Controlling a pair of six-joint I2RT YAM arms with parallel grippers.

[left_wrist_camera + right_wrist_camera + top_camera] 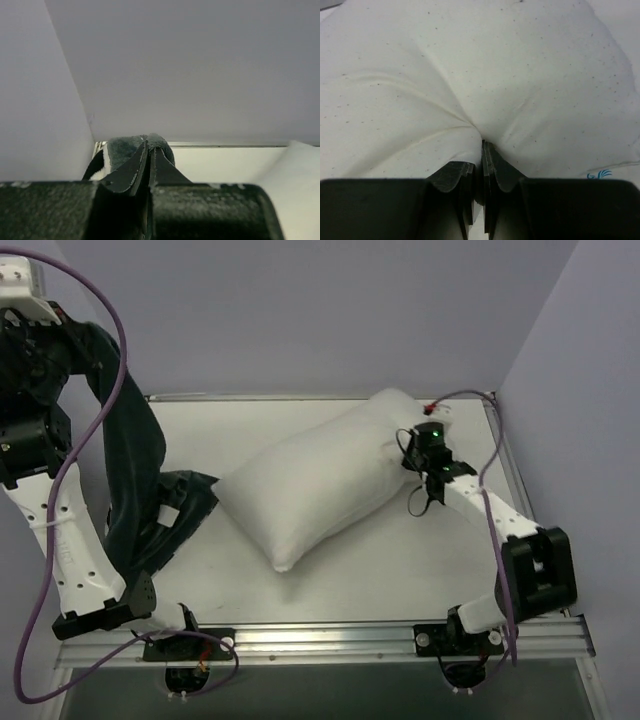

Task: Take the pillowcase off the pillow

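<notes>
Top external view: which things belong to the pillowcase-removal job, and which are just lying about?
Job: pillow; dark pillowcase, hanging from the shut left gripper; right gripper, shut on the pillow's end.
Just there: purple cables; small red piece at the gripper end of the right arm's cable; metal rail at the near edge.

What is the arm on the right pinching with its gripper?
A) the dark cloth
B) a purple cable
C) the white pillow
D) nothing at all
C: the right gripper is shut on a pucker of the white pillow; the dark pillowcase hangs from the left gripper.
</notes>
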